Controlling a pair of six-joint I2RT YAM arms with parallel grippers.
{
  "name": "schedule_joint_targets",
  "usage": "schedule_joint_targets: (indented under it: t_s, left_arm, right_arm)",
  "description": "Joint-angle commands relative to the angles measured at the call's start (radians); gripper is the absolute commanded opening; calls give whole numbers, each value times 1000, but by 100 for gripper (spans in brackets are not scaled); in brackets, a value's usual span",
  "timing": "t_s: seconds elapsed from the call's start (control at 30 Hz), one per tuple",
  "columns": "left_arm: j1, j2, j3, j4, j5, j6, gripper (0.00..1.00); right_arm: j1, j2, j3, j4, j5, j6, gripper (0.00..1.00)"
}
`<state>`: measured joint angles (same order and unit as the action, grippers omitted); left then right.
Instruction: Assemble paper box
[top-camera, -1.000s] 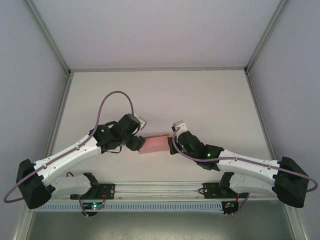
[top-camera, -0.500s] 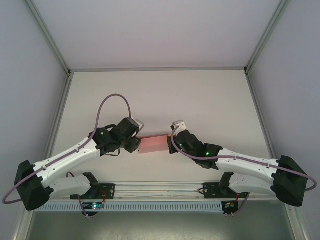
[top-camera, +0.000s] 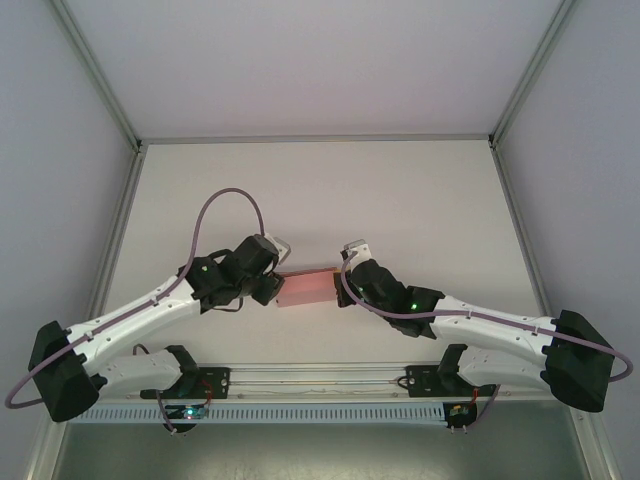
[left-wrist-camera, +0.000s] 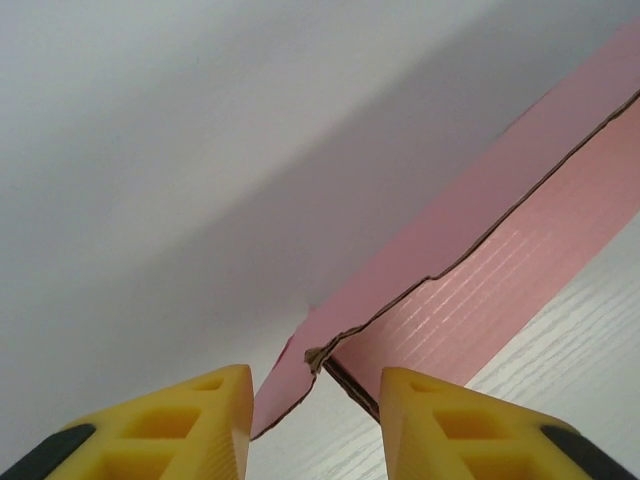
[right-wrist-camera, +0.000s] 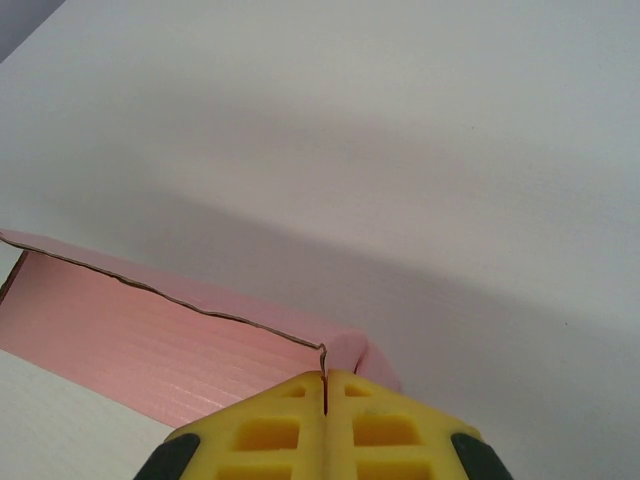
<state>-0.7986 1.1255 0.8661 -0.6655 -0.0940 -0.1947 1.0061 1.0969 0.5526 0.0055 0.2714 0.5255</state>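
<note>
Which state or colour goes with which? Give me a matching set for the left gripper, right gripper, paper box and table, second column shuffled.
1. left gripper
2. right gripper
3. paper box
4. table

A. white
B. pink
C. jaws pressed together on the box's edge
D. jaws apart, box corner between them

Pairs: 1-D, 2-C, 3-B, 4-A
</note>
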Motion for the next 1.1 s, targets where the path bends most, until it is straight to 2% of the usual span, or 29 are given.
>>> schedule_joint_targets:
  t_s: [0.0,0.13,0.27,0.47,0.5,0.6,0.7,0.8,0.87,1.07]
  left_arm:
    - [1,19,13,10,-12,13,37]
    - [13,28,7,19,-18,23,35]
    - [26,26,4,27,3,22,24]
    - [27,26,-5,21,4,-9,24]
    - [27,28,-6,23,6,-21,21]
    - [27,30,4,20,8,-78,0]
    - [30,19,27,-8,1,-140,0]
    - [31,20,53,-22,77,-194,0]
    - [34,39,94,-67,77,-251,0]
    - [81,108,187,-160,213,-359,0]
  right_arm:
    - [12,6,7,-51,-23,6,0]
    - [12,4,3,-51,-21,7,0]
    - [12,9,5,-55,-27,7,0]
    - [11,10,4,-52,-34,2,0]
    - [12,13,4,-54,-41,-3,0]
    - [12,22,2,-58,-50,-5,0]
    - [17,29,-4,-58,-46,-8,0]
    - [40,37,-7,-56,-22,-16,0]
    - [61,54,-4,-57,-3,-17,0]
    - [102,103,2,-69,57,-7,0]
